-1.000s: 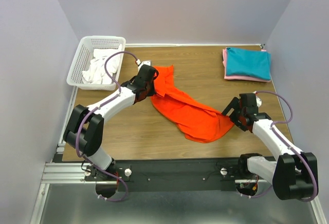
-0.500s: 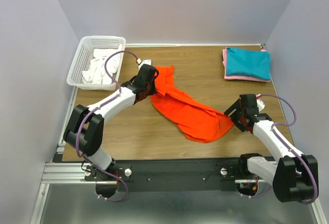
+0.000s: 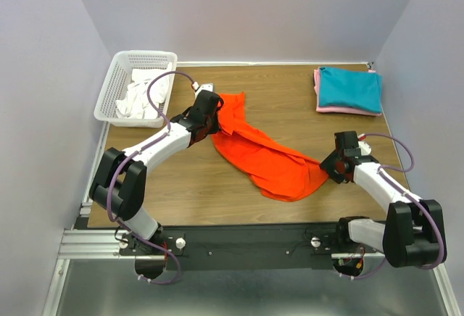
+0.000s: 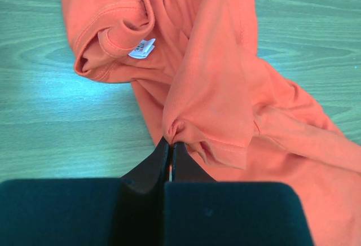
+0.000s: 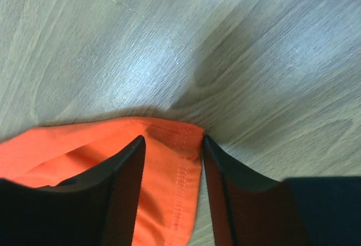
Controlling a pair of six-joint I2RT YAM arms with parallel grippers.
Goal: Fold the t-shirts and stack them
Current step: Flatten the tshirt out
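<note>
1. Landmark: the white plastic mesh basket (image 3: 109, 91) stands at the far left corner of the brown wood-grain table (image 3: 181, 178). It holds crumpled white cloth t-shirts (image 3: 138, 98).

2. Workpiece: the bright orange-red cloth t-shirt (image 3: 264, 153) lies rumpled on the table. It runs as a diagonal band from just right of the basket toward the near right side.
   - In the left wrist view, the t-shirt (image 4: 225, 88) shows its collar with a small white label (image 4: 141, 48).
   - In the right wrist view, only a stitched hem corner (image 5: 163, 172) shows, lying flat on the wood.

3. Left gripper (image 3: 212, 120): located near the basket, on its right, at the end of the t-shirt nearest the basket. In its own camera view the left gripper (image 4: 170, 143) is clenched, with both fingers pressed together on a raised fold of orange cloth.

4. Right gripper (image 3: 330, 167): located well apart from the basket, at the end of the t-shirt farthest from it. In its own camera view the right gripper (image 5: 172, 139) is half open and closing. Its fingers are spread and straddle the hem corner, one on each side.

5. Finished stack: a folded teal cloth t-shirt (image 3: 351, 88) lies on a folded pink cloth t-shirt (image 3: 317, 84). The stack sits well apart from the basket, at the opposite far corner.
</note>
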